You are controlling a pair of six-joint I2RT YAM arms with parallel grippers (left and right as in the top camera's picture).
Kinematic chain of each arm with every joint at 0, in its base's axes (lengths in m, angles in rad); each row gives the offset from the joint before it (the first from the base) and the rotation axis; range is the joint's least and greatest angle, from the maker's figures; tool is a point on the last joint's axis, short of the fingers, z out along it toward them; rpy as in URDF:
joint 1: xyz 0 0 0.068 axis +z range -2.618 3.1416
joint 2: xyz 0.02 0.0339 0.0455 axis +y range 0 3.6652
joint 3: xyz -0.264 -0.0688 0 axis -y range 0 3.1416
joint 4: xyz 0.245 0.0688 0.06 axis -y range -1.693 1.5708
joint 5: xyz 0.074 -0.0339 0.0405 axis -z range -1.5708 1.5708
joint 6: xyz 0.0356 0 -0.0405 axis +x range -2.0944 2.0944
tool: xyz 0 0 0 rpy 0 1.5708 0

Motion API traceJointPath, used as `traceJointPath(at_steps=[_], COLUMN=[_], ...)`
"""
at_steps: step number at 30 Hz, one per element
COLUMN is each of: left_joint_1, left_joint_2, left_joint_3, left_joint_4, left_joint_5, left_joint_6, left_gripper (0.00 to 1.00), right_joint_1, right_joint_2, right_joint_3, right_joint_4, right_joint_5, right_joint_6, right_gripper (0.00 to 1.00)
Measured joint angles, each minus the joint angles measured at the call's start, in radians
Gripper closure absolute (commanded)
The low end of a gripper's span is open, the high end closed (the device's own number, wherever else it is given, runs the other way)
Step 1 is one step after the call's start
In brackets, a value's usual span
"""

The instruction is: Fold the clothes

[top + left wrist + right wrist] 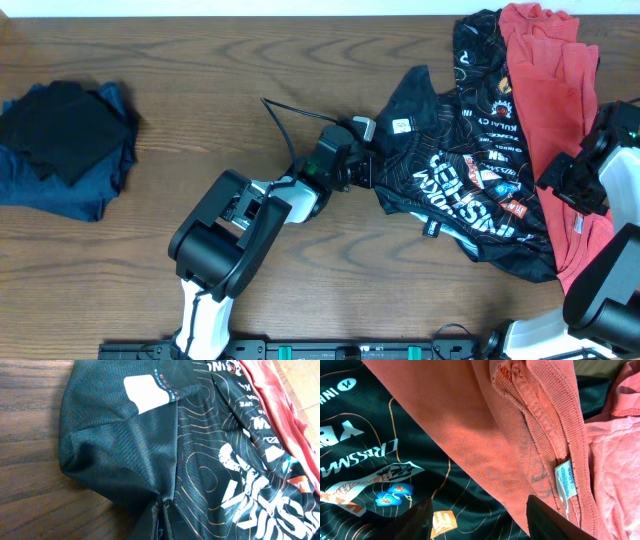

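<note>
the black jersey (470,180) lies crumpled on the table (150,230), right of the middle, touching the red shirt (545,80) beside it. it looks soft, light and floppy. the left pincer (372,168) is squeezed together on its left edge, near the white label (145,392). the right pincer (477,520) is apart, above the red shirt. corners are best to grab.

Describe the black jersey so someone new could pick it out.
On the wooden table, look at the right half. The black jersey is the garment spread out toward the middle, its edge pinched by the left gripper. Thin orange contour lines and white lettering set it apart from the plain coral-red shirt lying along its right side.
</note>
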Motion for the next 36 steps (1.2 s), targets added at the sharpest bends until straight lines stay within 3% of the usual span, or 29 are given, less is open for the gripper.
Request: traceJointPath(at_steps=[7, 17, 18, 21, 22, 28, 33, 36], left_joint_1=[0.077, 0.468, 0.495, 0.553, 0.563, 0.534, 0.401, 0.301], left_joint_2=[-0.034, -0.213, -0.216, -0.217, -0.217, -0.217, -0.217, -0.217], left_joint_3=[-0.002, 0.0, 0.001, 0.002, 0.002, 0.011, 0.017, 0.016], left_joint_4=[-0.126, -0.165, -0.165, -0.168, -0.174, -0.335, -0.625, -0.694], left_joint_5=[-0.019, -0.045, -0.042, -0.014, 0.011, 0.25, 0.386, 0.398], left_joint_6=[0.002, 0.031, 0.031, 0.032, 0.026, -0.046, -0.075, -0.075], left_gripper=[0.94, 0.93, 0.78, 0.13, 0.02, 0.02, 0.02, 0.02], right_joint_1=[0.0, 0.0, 0.0, 0.0, 0.0, 0.0, 0.018, 0.044], right_joint_2=[0.0, 0.0, 0.0, 0.0, 0.0, 0.0, 0.0, 0.0], right_joint_3=[0.0, 0.0, 0.0, 0.0, 0.0, 0.0, 0.0, 0.0], right_joint_4=[0.0, -0.003, -0.005, -0.007, -0.008, 0.001, 0.018, 0.019], right_joint_5=[0.0, 0.0, 0.0, 0.0, 0.0, -0.077, -0.196, -0.208], right_joint_6=[0.0, 0.0, 0.0, 0.0, 0.0, -0.072, -0.164, -0.189], right_gripper=[0.42, 0.42, 0.41, 0.41, 0.41, 0.43, 0.39, 0.39])
